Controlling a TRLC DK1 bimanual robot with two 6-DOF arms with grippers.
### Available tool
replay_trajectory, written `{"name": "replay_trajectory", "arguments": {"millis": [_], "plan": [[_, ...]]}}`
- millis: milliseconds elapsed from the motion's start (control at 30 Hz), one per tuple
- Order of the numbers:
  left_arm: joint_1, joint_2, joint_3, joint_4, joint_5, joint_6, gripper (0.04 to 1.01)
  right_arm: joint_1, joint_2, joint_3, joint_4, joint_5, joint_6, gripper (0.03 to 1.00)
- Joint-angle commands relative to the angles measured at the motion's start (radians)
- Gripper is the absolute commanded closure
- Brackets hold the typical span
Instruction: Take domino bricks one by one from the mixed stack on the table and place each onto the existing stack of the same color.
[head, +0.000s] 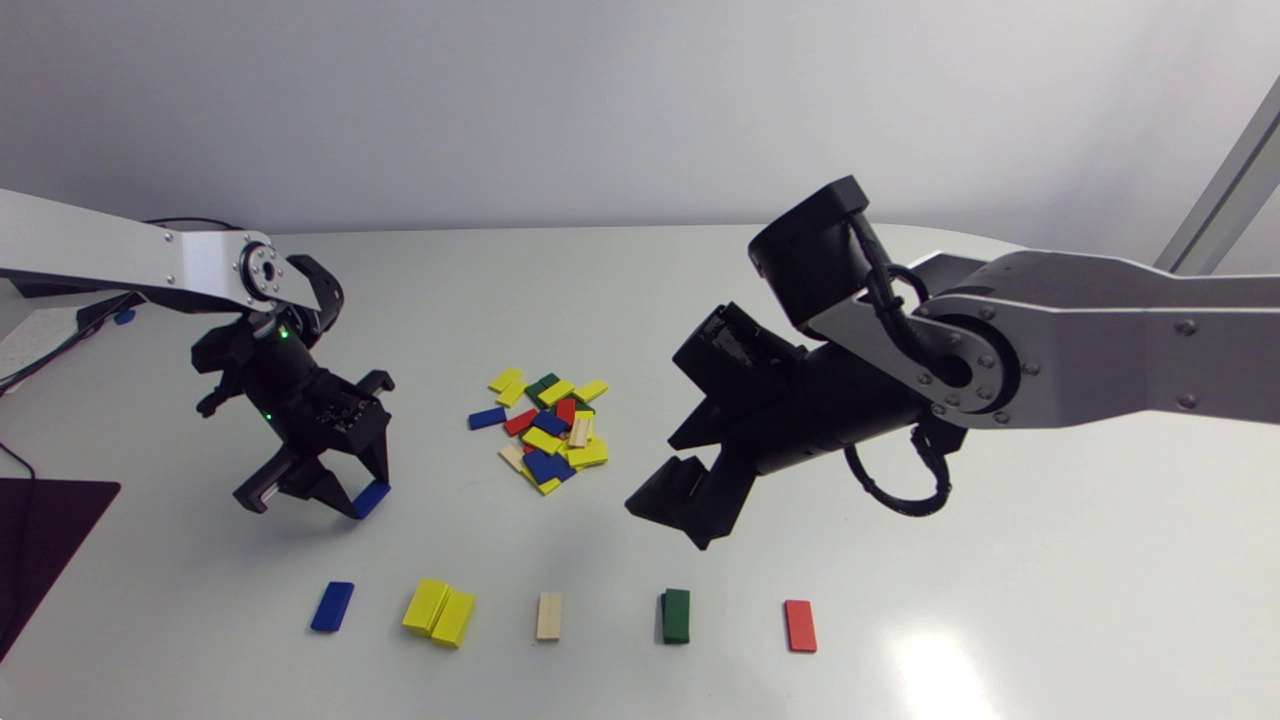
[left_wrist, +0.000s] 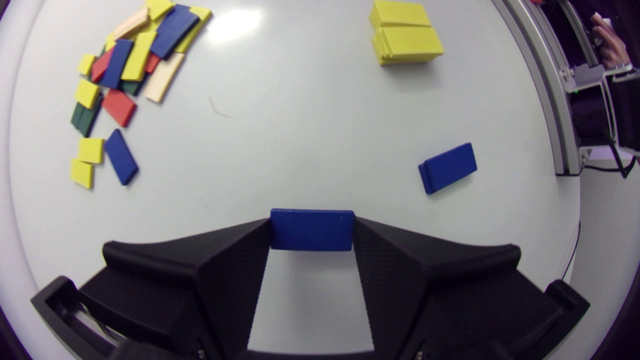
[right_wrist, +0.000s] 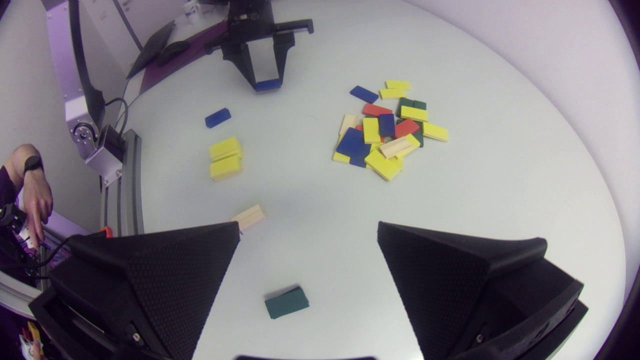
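Our left end effector (left_wrist: 312, 227) pinches 1 blue brick (left_wrist: 310, 239) above the surface (left_wrist: 310, 125) — near the blue stack (left_wrist: 447, 167). Our right end effector (right_wrist: 308, 231) hangs spread over the green stack (right_wrist: 286, 302), beside the mixed pile (right_wrist: 387, 132).

Upper left of the head view, there's the left arm (head: 120, 250): a flat silver-grey link dotted with small screws, ending in a round joint (head: 262, 272) ringed with bolts. Below that it's black housing, with a green light (head: 283, 333) glowing on it. The left gripper (head: 312, 497) is matte black, its broad wedge fingers (left_wrist: 225, 270) finely textured. Over at the right edge is the right arm (head: 1120, 340), thick silver-grey plates with dark screw heads. Its black drum-shaped motor (head: 815, 245) sits right of centre, and a black cable (head: 895, 495) loops underneath. The right gripper (head: 685, 510) has the same black wedges.
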Motion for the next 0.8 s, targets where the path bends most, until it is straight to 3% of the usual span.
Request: {"name": "replay_trajectory", "arguments": {"millis": [0,167,400,567,767], "plan": [[-0.011,-0.09,0.038,-0.04,0.021,-0.03,0.643,0.003,0.008,-0.01,-0.005,-0.011,0.013,0.069],[0.003,-0.176,-0.002,-0.061,0.047,-0.145,0.636,0.003,-0.012,-0.01,-0.009,-0.011,0.012,0.069],[0.082,-0.279,-0.117,-0.064,0.075,-0.307,0.639,0.006,-0.033,-0.025,-0.008,-0.011,0.012,0.069],[0.124,-0.373,-0.263,-0.04,0.075,-0.346,0.643,0.021,-0.019,-0.031,0.006,-0.006,0.015,0.069],[0.122,-0.48,-0.405,0.003,0.075,-0.387,0.644,0.032,-0.007,-0.039,0.017,0.008,0.016,0.069]]}}
